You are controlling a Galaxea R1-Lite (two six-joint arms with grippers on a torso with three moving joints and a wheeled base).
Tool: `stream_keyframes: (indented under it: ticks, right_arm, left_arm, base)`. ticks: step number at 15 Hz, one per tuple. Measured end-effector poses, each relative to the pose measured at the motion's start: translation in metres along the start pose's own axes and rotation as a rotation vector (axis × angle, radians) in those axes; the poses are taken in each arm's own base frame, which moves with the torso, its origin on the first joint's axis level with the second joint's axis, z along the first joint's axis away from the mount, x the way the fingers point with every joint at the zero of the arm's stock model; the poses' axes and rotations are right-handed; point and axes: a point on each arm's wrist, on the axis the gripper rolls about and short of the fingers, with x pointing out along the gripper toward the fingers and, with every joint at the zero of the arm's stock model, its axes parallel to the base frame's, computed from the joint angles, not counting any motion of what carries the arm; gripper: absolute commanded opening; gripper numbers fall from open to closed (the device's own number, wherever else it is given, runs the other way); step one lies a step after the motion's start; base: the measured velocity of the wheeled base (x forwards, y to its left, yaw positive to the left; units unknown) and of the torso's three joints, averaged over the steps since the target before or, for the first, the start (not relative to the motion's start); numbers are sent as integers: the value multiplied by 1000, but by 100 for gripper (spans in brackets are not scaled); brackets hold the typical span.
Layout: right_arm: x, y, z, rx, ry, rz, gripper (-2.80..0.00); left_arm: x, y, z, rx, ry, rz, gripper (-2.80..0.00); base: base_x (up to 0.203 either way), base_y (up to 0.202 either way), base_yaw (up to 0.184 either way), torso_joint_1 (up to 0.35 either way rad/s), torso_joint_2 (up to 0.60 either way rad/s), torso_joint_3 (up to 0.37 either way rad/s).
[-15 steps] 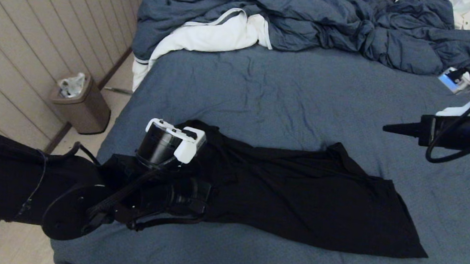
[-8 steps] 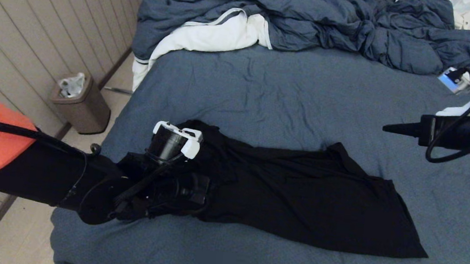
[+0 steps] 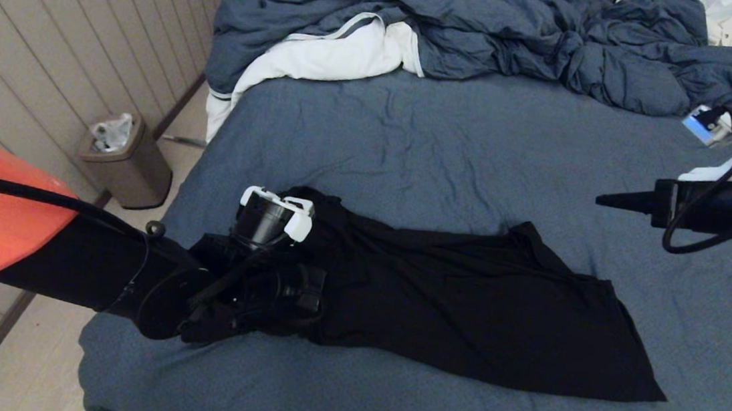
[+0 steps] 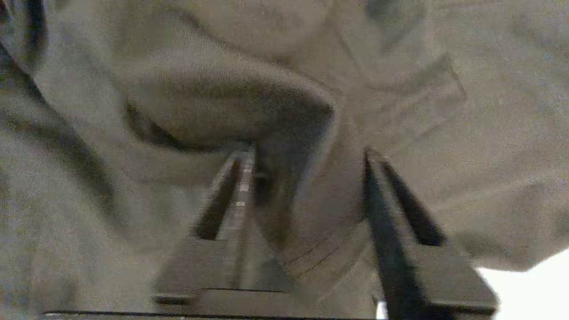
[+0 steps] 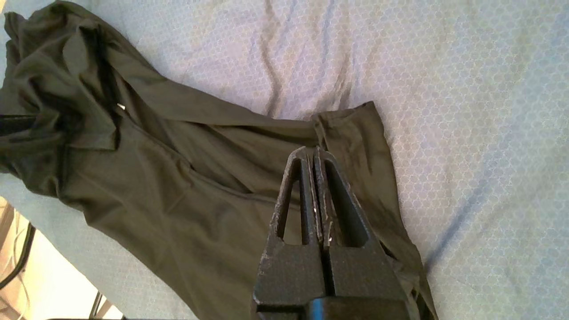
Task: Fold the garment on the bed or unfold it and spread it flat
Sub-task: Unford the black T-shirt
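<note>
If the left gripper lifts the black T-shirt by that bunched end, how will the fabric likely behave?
Probably floppy: the garment lies in soft folds on the bed, so it should drape and trail. It likely bunches; cloth already sits gathered between the left gripper's fingers.

Head view looking down over bed [image 3: 453, 140]; left wrist view pressing close into garment [image 4: 275, 89]; right wrist view hovering higher, sharing garment [image 5: 178, 178].
</note>
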Motion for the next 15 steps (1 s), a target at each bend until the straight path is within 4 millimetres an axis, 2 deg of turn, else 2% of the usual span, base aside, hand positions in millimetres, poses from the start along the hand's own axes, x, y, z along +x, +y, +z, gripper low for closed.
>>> stream_keyframes:
  ticks: [4, 8, 12, 15]
  right_arm:
    - [0, 0, 0, 0, 1, 1, -280]
    - [1, 0, -1, 1, 3, 2, -280]
    - [3, 2, -1, -10, 6, 6, -280]
    - [3, 2, -2, -22, 9, 6, -280]
  left_arm:
    - [-5, 0, 21, -2, -69, 0, -280]
    - [-15, 3, 61, -16, -200, 11, -280]
    - [-20, 23, 104, -72, -346, 48, -280]
    - [-15, 35, 128, -105, -429, 99, -280]
  base:
    - [0, 0, 0, 0, 0, 0]
    - [0, 0, 0, 0, 0, 0]
    - [0, 0, 0, 0, 0, 0]
    - [0, 0, 0, 0, 0, 0]
